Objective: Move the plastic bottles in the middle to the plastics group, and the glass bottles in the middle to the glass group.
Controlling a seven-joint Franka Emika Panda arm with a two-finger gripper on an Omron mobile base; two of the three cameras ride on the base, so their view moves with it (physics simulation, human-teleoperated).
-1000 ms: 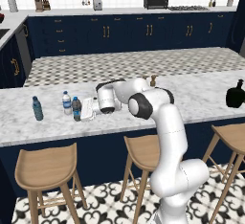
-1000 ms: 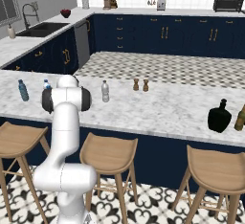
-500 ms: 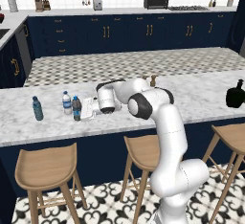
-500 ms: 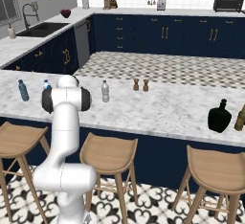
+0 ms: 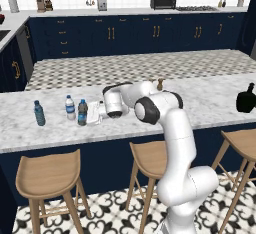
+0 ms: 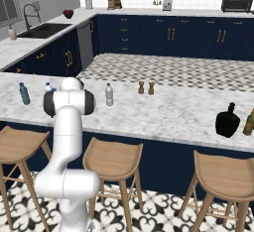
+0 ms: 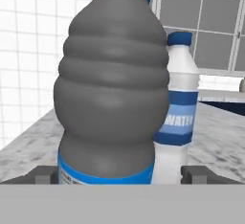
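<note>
Dark bottle (image 7: 107, 89) upright on marble counter (image 5: 210, 103); pincer (image 7: 117, 174) apparently open, astride it.

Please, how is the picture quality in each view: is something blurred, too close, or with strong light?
Hand view: the dark bottle is very close and looks large and soft-edged; the clear bottle behind it has a readable label. Left base view: even light, no strong shadows or glare; the claw is small beside the bottles. Right base view: somewhat soft, and the black bottle looks flat and dark.
</note>
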